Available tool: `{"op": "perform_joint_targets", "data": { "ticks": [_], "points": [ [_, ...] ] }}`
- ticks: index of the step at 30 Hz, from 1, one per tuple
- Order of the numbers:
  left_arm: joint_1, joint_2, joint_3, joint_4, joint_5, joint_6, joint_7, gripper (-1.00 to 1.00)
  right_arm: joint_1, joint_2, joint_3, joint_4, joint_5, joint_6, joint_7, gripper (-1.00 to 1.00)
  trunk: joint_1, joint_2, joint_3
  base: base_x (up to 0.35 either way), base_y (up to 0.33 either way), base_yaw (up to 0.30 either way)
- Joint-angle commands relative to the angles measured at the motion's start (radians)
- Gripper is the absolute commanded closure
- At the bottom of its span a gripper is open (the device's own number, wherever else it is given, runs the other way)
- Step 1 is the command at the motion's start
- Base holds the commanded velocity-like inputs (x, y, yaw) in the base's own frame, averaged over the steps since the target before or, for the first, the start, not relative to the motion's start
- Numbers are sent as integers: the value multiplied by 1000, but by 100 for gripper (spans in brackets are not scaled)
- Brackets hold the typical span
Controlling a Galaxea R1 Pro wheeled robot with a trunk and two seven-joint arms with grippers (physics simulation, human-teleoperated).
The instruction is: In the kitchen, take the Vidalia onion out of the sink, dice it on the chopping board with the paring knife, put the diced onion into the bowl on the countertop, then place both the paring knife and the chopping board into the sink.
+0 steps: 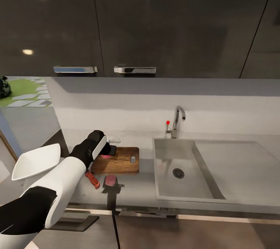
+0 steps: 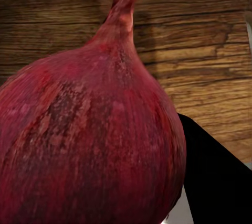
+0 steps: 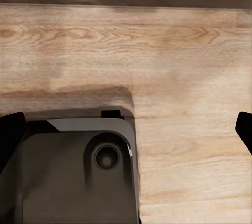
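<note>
Brown wood grain shows under the left gripper (image 1: 110, 150), which sits over the left end of the chopping board (image 1: 118, 160) with the Vidalia onion (image 2: 89, 140) between its fingers; in the left wrist view the bulb is a deep reddish-purple, its pointed tip toward the top of the picture, and a dark finger (image 2: 215, 177) lies against its side, so the hand is closed on it. From the head view only a sliver of pink is visible at the gripper, and whether the onion rests on the wood or hangs just above it cannot be told. The board lies on the grey countertop (image 1: 136, 190) just beside the left wall of the sink (image 1: 167, 194), its pale slot hole toward the sink end. The paring knife (image 1: 93, 179) lies on the countertop near the board's front left corner, red handle showing, partly behind the left arm. The bowl (image 1: 35, 161) sits at the counter's left end (white, shallow, tilted as seen from here). The right gripper (image 3: 126, 129) shows dark fingertips far apart at either side of the right wrist view, spread wide with nothing between them, over a pale wooden floor (image 3: 178, 51) and part of the robot's dark base (image 3: 73, 171).
</note>
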Motion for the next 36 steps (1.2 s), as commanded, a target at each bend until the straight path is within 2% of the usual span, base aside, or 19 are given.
{"op": "perform_joint_targets", "data": {
  "ticks": [1, 10, 19, 36],
  "points": [
    [-1, 1, -4, -1, 9, 3, 9, 100, -1, 0, -8, 1, 7, -3, -2, -100, 0, -2, -3, 0, 0, 0],
    [-1, 0, -4, 15, 9, 3, 9, 100, -1, 0, -8, 0, 7, -3, -2, -100, 0, -2, -6, 0, 0, 0],
    [-1, -11, -4, 18, 9, 3, 9, 100, -1, 1, -8, -1, 8, -3, -2, -100, 0, -2, -6, 0, 0, 0],
    [-1, -12, -4, 16, 9, 3, 9, 100, -1, 0, 2, -2, 16, -9, 5, -100, 0, -2, -6, 0, 0, 0]
  ]
}}
